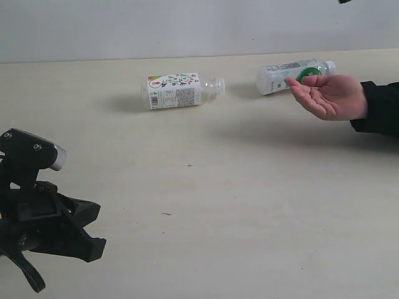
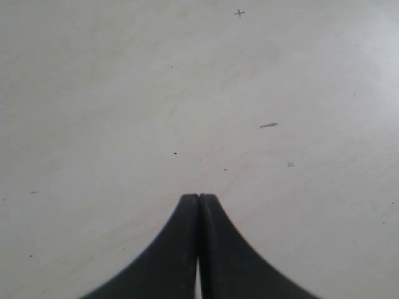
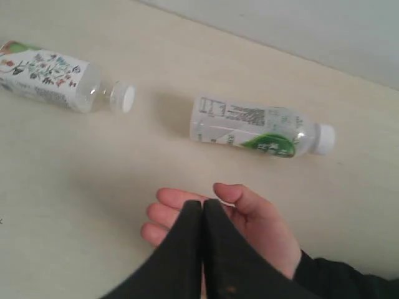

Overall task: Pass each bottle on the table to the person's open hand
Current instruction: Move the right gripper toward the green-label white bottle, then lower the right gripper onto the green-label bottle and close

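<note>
Two clear bottles with white-green labels lie on their sides on the table [image 1: 249, 187]. One bottle [image 1: 176, 91] [image 3: 47, 75] is at the back middle. The other [image 1: 283, 76] [image 3: 259, 128] lies just behind the hand [image 1: 330, 96] [image 3: 255, 227], which is held open, palm up, with a black sleeve cuff. My right gripper [image 3: 203, 204] is shut and empty, hovering over the palm. Low over bare table, my left gripper [image 2: 199, 198] is also shut and empty. The red-label and yellow bottles are out of view.
My left arm [image 1: 43, 212] fills the near left corner of the exterior view. A pale wall [image 1: 187, 25] runs behind the table's far edge. A black sleeve [image 1: 380, 109] comes in from the right.
</note>
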You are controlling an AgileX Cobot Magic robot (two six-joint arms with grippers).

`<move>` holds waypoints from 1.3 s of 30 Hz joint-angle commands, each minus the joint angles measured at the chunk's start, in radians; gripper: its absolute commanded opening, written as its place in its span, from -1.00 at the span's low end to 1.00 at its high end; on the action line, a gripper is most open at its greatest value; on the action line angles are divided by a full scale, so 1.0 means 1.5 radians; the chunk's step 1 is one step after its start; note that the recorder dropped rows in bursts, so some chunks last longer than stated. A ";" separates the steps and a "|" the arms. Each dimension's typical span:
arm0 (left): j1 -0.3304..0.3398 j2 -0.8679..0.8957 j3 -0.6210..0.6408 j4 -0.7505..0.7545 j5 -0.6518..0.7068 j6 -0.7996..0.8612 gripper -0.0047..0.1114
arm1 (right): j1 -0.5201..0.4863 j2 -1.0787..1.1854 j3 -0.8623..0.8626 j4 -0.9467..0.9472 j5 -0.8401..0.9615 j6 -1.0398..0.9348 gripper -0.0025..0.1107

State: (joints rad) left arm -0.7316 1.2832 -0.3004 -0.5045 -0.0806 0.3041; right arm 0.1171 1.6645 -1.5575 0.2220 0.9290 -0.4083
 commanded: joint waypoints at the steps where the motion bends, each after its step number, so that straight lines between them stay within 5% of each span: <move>1: 0.001 -0.005 0.004 0.003 -0.009 0.000 -0.90 | 0.053 0.081 -0.093 -0.069 0.050 -0.006 -0.96; 7: 0.001 -0.005 0.004 0.003 -0.009 0.000 -0.90 | 0.085 0.172 -0.204 -0.211 0.074 -0.038 -0.96; 13: 0.001 -0.005 0.004 0.003 -0.009 0.000 -0.90 | 0.085 0.228 -0.238 -0.313 0.053 -0.239 -0.96; 22: 0.001 -0.005 0.004 0.003 -0.009 0.000 -0.90 | 0.085 0.314 -0.243 -0.320 -0.061 -0.468 -0.96; 30: 0.001 -0.005 0.004 0.003 -0.009 0.000 -0.90 | 0.085 0.457 -0.393 -0.322 0.018 -0.511 -0.92; 34: 0.001 -0.005 0.004 0.003 -0.009 0.000 -0.90 | 0.085 0.497 -0.450 -0.322 0.062 -0.528 -0.43; 39: 0.001 -0.005 0.004 0.003 -0.009 0.000 -0.90 | 0.085 0.506 -0.463 -0.307 0.070 -0.535 0.57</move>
State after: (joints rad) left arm -0.7316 1.2832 -0.3004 -0.5045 -0.0806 0.3041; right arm 0.2440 2.4256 -2.2377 -0.2529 1.0269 -1.1969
